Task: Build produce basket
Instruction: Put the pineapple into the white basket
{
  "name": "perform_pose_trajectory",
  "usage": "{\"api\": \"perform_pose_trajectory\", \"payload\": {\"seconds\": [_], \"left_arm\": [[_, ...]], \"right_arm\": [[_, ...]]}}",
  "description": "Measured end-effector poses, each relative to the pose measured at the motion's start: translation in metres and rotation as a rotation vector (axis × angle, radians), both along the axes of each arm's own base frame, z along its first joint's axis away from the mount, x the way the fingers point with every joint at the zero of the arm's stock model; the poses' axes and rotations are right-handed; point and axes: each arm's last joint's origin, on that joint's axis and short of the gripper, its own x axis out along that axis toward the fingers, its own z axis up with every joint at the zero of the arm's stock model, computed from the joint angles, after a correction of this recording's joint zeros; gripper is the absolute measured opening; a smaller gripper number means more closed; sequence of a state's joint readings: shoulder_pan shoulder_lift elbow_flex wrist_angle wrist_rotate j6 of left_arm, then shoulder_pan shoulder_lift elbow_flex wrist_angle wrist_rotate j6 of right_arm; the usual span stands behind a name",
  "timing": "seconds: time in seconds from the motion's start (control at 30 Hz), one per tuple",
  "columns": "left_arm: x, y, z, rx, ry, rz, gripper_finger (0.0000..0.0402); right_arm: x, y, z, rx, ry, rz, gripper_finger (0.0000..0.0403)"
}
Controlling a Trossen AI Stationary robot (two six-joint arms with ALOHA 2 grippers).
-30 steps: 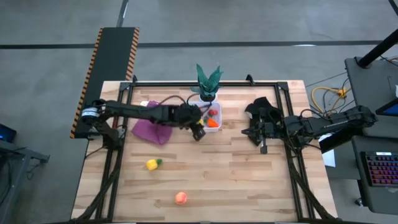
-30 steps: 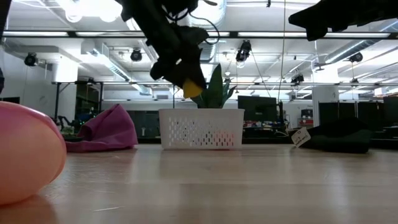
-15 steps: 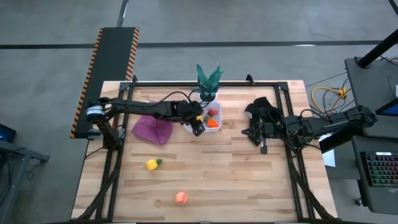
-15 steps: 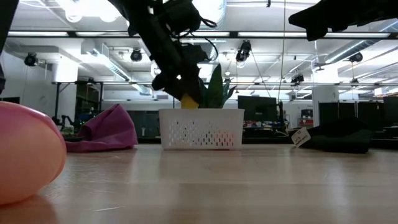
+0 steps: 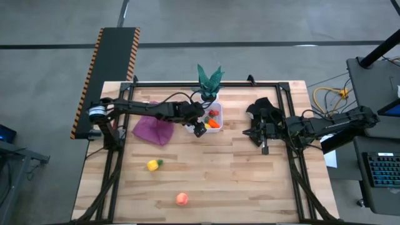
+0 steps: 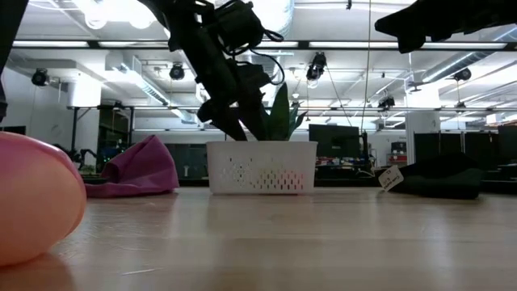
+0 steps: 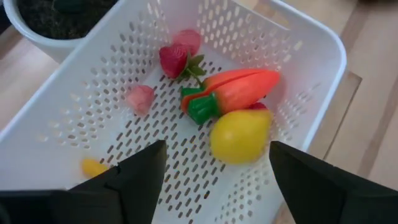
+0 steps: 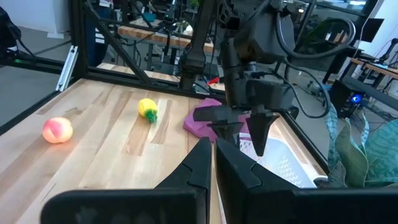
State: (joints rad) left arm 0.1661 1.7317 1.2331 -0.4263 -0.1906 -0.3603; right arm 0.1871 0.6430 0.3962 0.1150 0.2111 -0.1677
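Observation:
The white mesh basket (image 5: pixel 218 107) stands at the table's far middle, beside the potted plant. My left gripper (image 5: pixel 199 127) hangs open just above its near side. In the left wrist view the basket (image 7: pixel 323 43) holds a yellow lemon (image 7: pixel 239 135), the orange carrot (image 7: pixel 244 87) and red berries (image 7: pixel 174 59), and the lemon lies on the basket floor between my spread fingers, untouched. A yellow fruit with a green top (image 5: pixel 153 165) and the peach-pink fruit (image 5: pixel 182 199) rest on the table nearer the front. My right gripper (image 5: pixel 264 147) waits shut at the right, holding nothing.
A purple cloth (image 5: pixel 152 130) lies left of the basket and a black cloth (image 5: pixel 262 109) right of it, under the right arm. The potted plant (image 5: pixel 209 81) stands just behind the basket. Bare wood fills the near half of the table around the two loose fruits.
My left gripper has carried a lemon toward the far edge and down over the basket, then let it go. The lemon, seen between the fingers above the rim a second ago, now lies inside the basket next to the carrot.

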Motion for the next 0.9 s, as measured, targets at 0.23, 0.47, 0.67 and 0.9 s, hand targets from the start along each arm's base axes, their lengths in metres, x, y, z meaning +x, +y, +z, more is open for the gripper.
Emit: {"api": "perform_pose_trajectory", "payload": {"seconds": [0.23, 0.47, 0.67, 0.9], "left_arm": [[-0.012, -0.022, 0.027, -0.112, -0.007, -0.056, 0.0274], [-0.058, -0.084, 0.062, -0.217, 0.057, -0.046, 0.0275], [-0.106, -0.139, 0.069, -0.26, 0.199, 0.12, 0.0275], [-0.127, -0.186, 0.051, -0.272, 0.346, 0.155, 0.0276]], "right_arm": [[0.0, 0.0, 0.0, -0.01, 0.001, 0.002, 0.0013], [0.0, 0.0, 0.0, -0.015, 0.003, 0.004, 0.0013], [0.0, 0.0, 0.0, -0.012, 0.006, 0.003, 0.0013], [0.0, 0.0, -0.001, -0.009, 0.006, 0.002, 0.0013]]}}
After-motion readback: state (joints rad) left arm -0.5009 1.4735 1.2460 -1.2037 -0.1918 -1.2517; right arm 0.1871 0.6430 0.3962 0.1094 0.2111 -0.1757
